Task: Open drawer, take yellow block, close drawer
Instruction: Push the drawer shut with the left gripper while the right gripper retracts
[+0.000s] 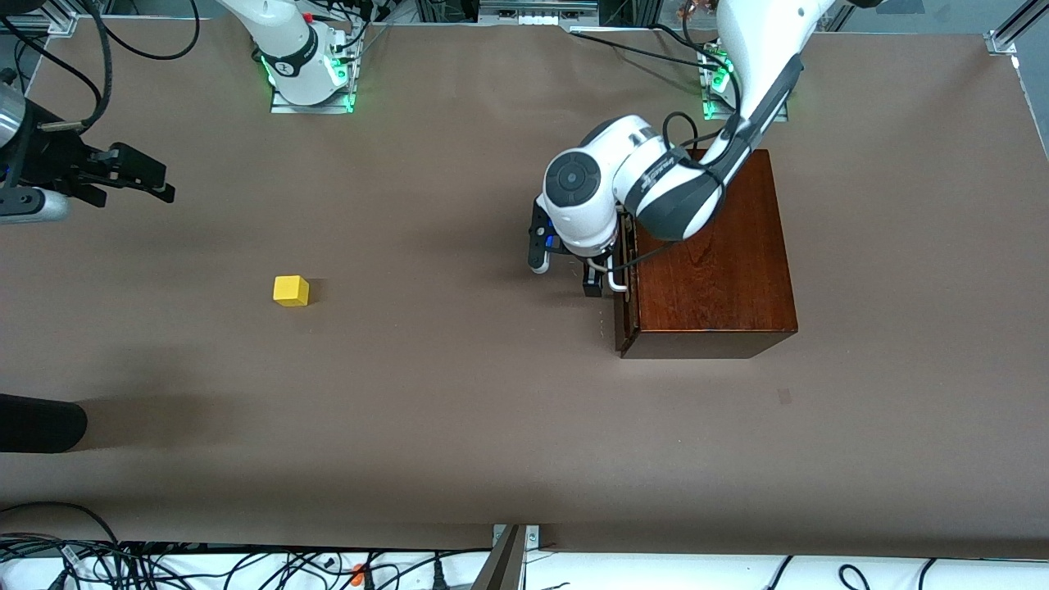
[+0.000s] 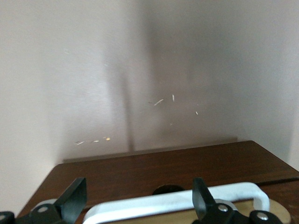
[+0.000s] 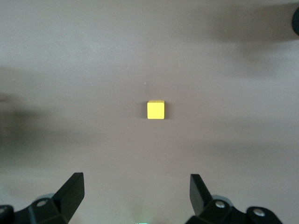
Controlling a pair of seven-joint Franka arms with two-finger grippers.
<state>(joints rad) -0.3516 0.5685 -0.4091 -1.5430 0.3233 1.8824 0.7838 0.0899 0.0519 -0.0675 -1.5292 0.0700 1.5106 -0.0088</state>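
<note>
The yellow block (image 1: 291, 290) sits alone on the brown table, toward the right arm's end; the right wrist view shows the yellow block (image 3: 155, 109) ahead of the open fingers. My right gripper (image 1: 156, 184) (image 3: 135, 179) hangs open and empty over that end of the table. The dark wooden box (image 1: 713, 254) stands toward the left arm's end, and its drawer (image 1: 624, 307) shows only a thin gap. My left gripper (image 1: 602, 279) (image 2: 138, 186) is open at the white handle (image 2: 173, 200), which runs across between its fingertips without being clamped.
A dark rounded object (image 1: 41, 422) pokes in at the table's edge near the front camera, at the right arm's end. Cables (image 1: 164, 565) and a metal bracket (image 1: 508, 557) line the front edge. The arm bases (image 1: 307, 65) stand along the back.
</note>
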